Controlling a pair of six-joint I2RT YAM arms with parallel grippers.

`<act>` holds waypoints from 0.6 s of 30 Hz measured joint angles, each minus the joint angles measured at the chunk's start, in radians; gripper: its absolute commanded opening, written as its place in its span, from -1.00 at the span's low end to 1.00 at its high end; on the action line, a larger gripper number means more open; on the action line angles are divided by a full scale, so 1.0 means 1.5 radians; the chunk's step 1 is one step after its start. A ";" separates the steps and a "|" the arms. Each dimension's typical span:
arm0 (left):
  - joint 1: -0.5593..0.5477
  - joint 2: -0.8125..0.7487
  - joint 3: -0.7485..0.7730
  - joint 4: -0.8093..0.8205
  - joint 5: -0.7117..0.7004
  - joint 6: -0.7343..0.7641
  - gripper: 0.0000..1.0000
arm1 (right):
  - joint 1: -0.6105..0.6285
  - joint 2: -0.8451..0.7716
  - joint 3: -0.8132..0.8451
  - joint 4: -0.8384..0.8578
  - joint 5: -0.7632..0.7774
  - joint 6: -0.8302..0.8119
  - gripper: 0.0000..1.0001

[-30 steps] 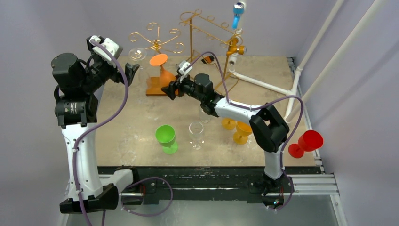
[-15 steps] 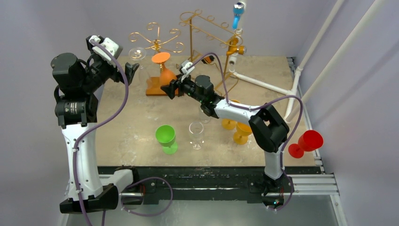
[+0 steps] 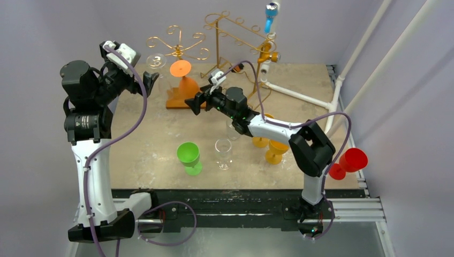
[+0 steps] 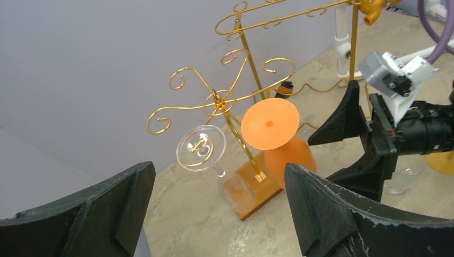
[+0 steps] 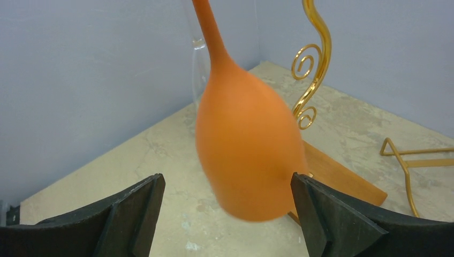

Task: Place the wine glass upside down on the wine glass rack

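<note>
The orange glass (image 3: 185, 80) hangs upside down on the rack (image 3: 172, 99), its foot caught in one of the gold arms and its bowl down over the wooden base. Whether the rim touches the base I cannot tell. Just beside it a clear glass (image 4: 201, 148) hangs from a neighbouring arm.

The right end effector (image 3: 194, 103) is released. Its fingers stand wide on either side of the orange bowl and appear clear of it. The left end effector (image 4: 219, 167) is released too, holding nothing and facing the rack from the other side.

The hanging looks done, so the risk lies in backing out. A finger drawn away at a slant could clip the bowl and swing it into the clear glass, or lift the foot off its arm so the glass drops onto the base. The bowl is blurred in the right wrist view, so it may be swaying. The right arm also reaches over glasses on the worktop (image 3: 144, 139) and could knock one.
</note>
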State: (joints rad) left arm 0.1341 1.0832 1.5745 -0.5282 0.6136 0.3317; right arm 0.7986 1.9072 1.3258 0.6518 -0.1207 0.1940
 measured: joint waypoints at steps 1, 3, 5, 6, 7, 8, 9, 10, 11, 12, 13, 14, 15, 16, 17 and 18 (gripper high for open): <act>0.000 0.000 -0.003 0.000 0.000 0.000 1.00 | 0.000 -0.011 -0.010 0.000 0.000 0.000 0.98; 0.000 0.000 -0.009 0.002 0.000 0.000 1.00 | 0.000 -0.039 -0.032 0.004 0.002 0.000 0.98; 0.000 0.000 -0.012 0.003 0.000 0.000 1.00 | 0.000 -0.071 -0.056 0.006 0.004 0.002 0.98; 0.000 0.000 -0.013 0.003 0.000 0.000 1.00 | 0.000 -0.086 -0.065 0.005 0.006 0.003 0.98; 0.000 0.000 -0.013 0.004 0.000 0.000 1.00 | 0.000 -0.103 -0.072 -0.001 0.011 0.006 0.98; 0.000 0.000 -0.013 0.005 0.000 0.000 1.00 | -0.001 -0.119 -0.074 -0.008 0.017 0.009 0.98; 0.000 0.000 -0.013 0.008 0.000 0.000 1.00 | -0.001 -0.131 -0.074 -0.014 0.019 0.011 0.98; 0.000 0.000 -0.016 0.012 0.001 0.000 1.00 | -0.002 -0.147 -0.074 -0.026 0.023 0.014 0.98; 0.000 0.000 -0.020 0.015 0.001 0.000 1.00 | -0.003 -0.164 -0.072 -0.045 0.028 0.018 0.98; 0.000 -0.001 -0.026 0.021 0.001 0.000 0.99 | -0.006 -0.178 -0.063 -0.068 0.034 0.021 0.98; 0.000 -0.001 -0.034 0.026 0.001 0.001 0.99 | -0.009 -0.184 -0.050 -0.088 0.036 0.026 0.98; 0.000 -0.001 -0.043 0.032 0.002 0.001 0.97 | -0.014 -0.188 -0.021 -0.121 0.038 0.034 0.98; 0.000 0.000 -0.050 0.033 0.001 0.001 0.96 | -0.019 -0.188 -0.001 -0.137 0.039 0.039 0.98; 0.000 0.003 -0.056 0.034 0.001 0.000 0.96 | -0.024 -0.187 0.029 -0.168 0.041 0.044 0.98; 0.000 0.009 -0.059 0.035 0.002 0.000 0.96 | -0.028 -0.185 0.061 -0.198 0.046 0.048 0.98; 0.000 0.014 -0.061 0.037 0.002 0.000 0.96 | -0.032 -0.180 0.098 -0.233 0.054 0.051 0.98</act>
State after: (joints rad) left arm 0.1341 1.1049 1.4830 -0.4728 0.6159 0.3321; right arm 0.7506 1.6379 1.4723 0.3016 -0.0395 0.2699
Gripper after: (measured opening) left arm 0.985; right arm 0.987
